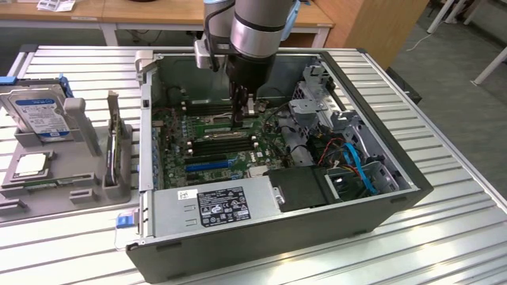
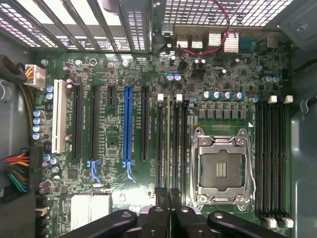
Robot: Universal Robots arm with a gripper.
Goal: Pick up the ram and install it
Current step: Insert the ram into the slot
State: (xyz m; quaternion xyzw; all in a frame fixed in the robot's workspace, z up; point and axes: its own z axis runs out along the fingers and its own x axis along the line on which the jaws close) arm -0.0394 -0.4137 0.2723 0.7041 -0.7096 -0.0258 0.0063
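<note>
The pincer [image 1: 241, 111] hangs down inside the open computer case [image 1: 262, 237] that lies on the slatted worktop [image 1: 452, 231], its tips low over the motherboard [image 2: 119, 144]. In the wrist view the two black fingers [image 2: 159, 194] come together on a very thin stick seen edge-on, which I take to be the ram [image 2: 169, 141]: the pincer is closed, gripping it by one end of its upper edge. So the ram lies straight out from the tips rather than off to one side, and its long axis runs parallel with the bank of black memory slots [image 2: 177, 144] and with the near flank of the open CPU socket [image 2: 221, 166]. It sits in line with that bank, between two of the black slots, with the socket just beside the bank on one side and the long blue expansion slot [image 2: 128, 124] well apart on the other. Whether its lower edge is already in a slot or hovers just above one I cannot tell (looking down its edge hides the gap). Of the ram itself little shows: a narrow, pale yellow-green line, straight, with no chips visible from this angle. One arm does all the work here.
</note>
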